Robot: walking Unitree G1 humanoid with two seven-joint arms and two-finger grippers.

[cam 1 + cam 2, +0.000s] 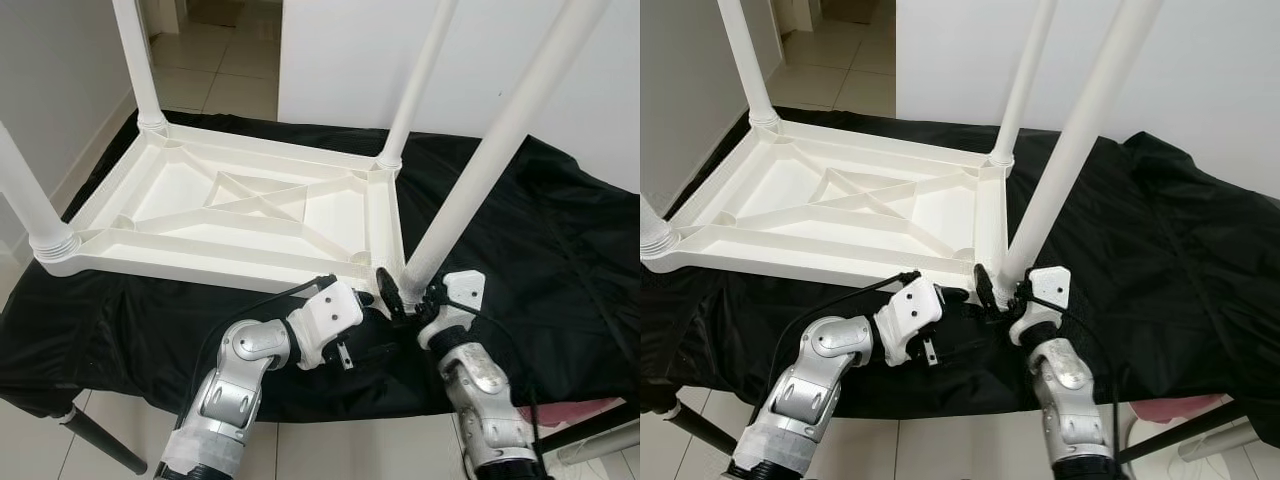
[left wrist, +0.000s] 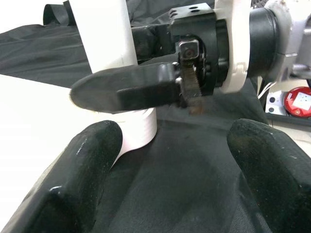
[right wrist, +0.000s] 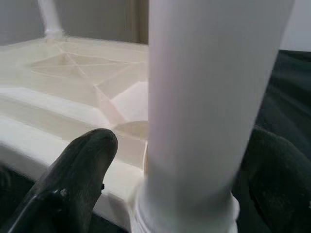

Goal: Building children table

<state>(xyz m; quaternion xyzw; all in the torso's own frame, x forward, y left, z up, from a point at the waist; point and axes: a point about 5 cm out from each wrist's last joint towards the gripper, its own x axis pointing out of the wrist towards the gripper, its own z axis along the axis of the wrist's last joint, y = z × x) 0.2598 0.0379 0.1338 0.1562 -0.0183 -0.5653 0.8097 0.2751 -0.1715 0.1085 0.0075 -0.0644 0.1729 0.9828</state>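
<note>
A white plastic children's table [image 1: 200, 262] lies upside down on a black cloth [image 1: 540, 220], its legs pointing up. The near right leg [image 1: 480, 170] stands in its corner socket. My right gripper [image 1: 405, 290] is at that leg's base, open, one finger on each side; in the right wrist view a narrow gap shows between one finger [image 3: 77, 170] and the leg [image 3: 204, 97]. My left gripper [image 2: 177, 165] is open and holds nothing, just in front of the same corner, facing the right gripper's finger [image 2: 126, 90].
The cloth-covered surface ends close in front of me, with tiled floor below. A dark tube [image 1: 100, 440] slants under its left edge. Something pink [image 1: 580, 410] lies low on the right. A white wall stands behind the table.
</note>
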